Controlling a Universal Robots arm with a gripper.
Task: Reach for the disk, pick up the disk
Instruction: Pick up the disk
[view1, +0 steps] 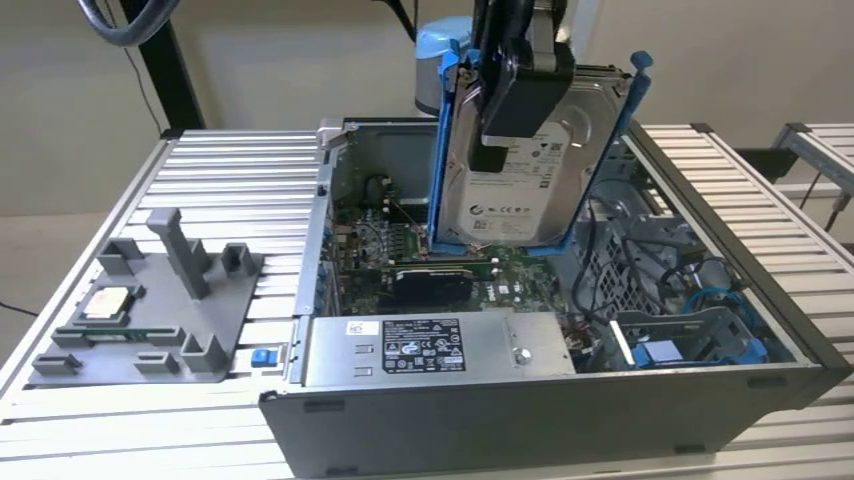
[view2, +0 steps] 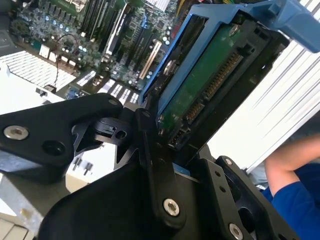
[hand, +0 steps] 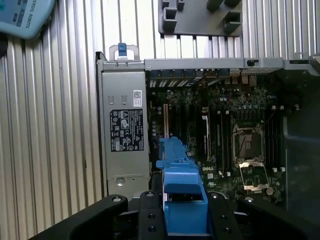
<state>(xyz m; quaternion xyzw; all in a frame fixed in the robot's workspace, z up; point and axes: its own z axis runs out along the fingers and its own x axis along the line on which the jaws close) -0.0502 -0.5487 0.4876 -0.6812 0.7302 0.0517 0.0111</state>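
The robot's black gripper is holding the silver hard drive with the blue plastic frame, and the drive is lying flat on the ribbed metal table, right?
Not quite. The black gripper does hold the silver hard drive with the blue plastic frame, but the exterior view shows it lifted upright in the air above the open grey computer case, not lying flat on the ribbed metal table.

The disk (view1: 527, 160) has a smooth silver-grey metal face with a dull sheen and a white paper-like label, framed by a bright blue plastic bracket (view1: 631, 120) (slightly glossy at the edges). In the second wrist view its underside is a green circuit board (view2: 215, 75) with a matt look. The gripper (view1: 514, 95) is black, matt, plastic-looking on its body, with bare metal screw heads. The computer case (view1: 561, 415) is grey sheet metal with a flat finish; its power supply (view1: 427, 350) is lighter, brushed-looking metal. The bench (view1: 214, 170) is ribbed, satin aluminium. The grey fixture (view1: 160, 310) looks like matt plastic.
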